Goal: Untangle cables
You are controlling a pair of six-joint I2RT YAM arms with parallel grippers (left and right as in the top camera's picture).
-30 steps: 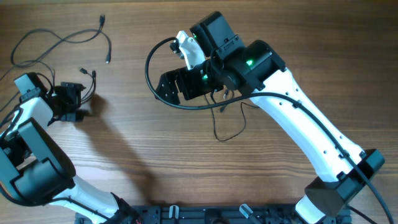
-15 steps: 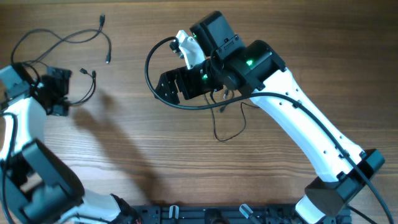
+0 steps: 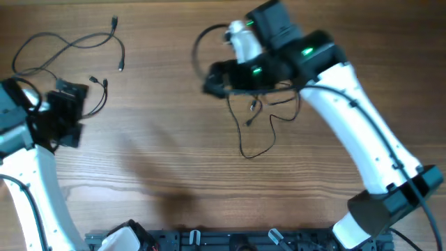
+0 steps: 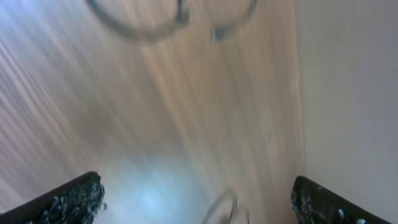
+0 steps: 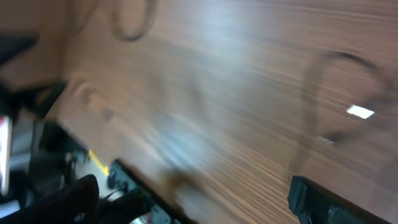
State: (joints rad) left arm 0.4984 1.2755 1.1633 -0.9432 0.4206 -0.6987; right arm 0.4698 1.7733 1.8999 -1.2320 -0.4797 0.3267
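Black thin cords with small plug ends are lying as loose strands, one (image 3: 66, 47) near the wooden surface's (image 3: 160, 181) far left corner, another (image 3: 244, 155) mid-surface. Untangling is looking nearly finished. The left fingers (image 4: 68, 199) and right fingers (image 5: 323, 202) are gaping wide, empty.

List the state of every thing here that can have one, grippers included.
left gripper: open, closed on nothing
right gripper: open, closed on nothing
left cables: loose wavy strands, lying flat, not held
centre cable: single loose strand, lying flat beneath the right arm, not held
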